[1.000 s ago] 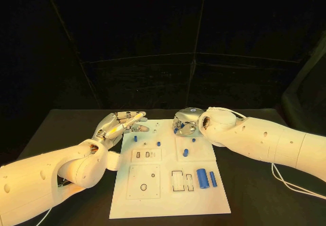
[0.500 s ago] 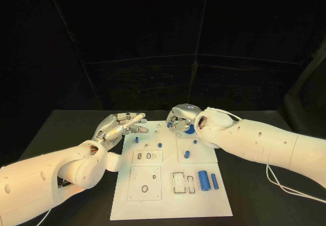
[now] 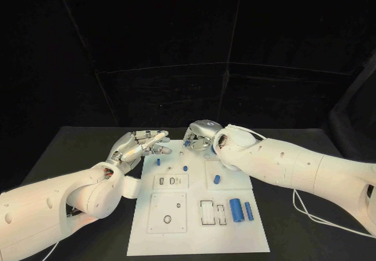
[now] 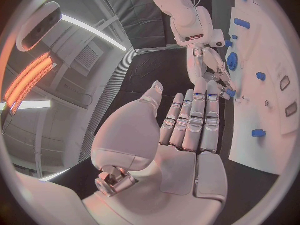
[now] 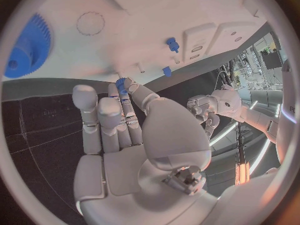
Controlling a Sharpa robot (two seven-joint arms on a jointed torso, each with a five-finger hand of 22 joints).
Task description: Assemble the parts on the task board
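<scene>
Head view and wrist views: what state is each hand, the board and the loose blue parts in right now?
Left hand: open, fingers straight, beside the board's far left corner.
Right hand: pinching a small blue part over the board's far edge.
Board: flat on the table.
Gear: flat on the board.
Two cylinders: lying side by side.

My right hand [image 3: 202, 136] covers the task board's [image 3: 200, 228] far edge, and its fingertips pinch a small blue part there.

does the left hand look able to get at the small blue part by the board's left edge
Probably yes. The left hand hovers open just beside the small blue part, nothing lies between them, and the right hand works further along the task board's far edge.
</scene>
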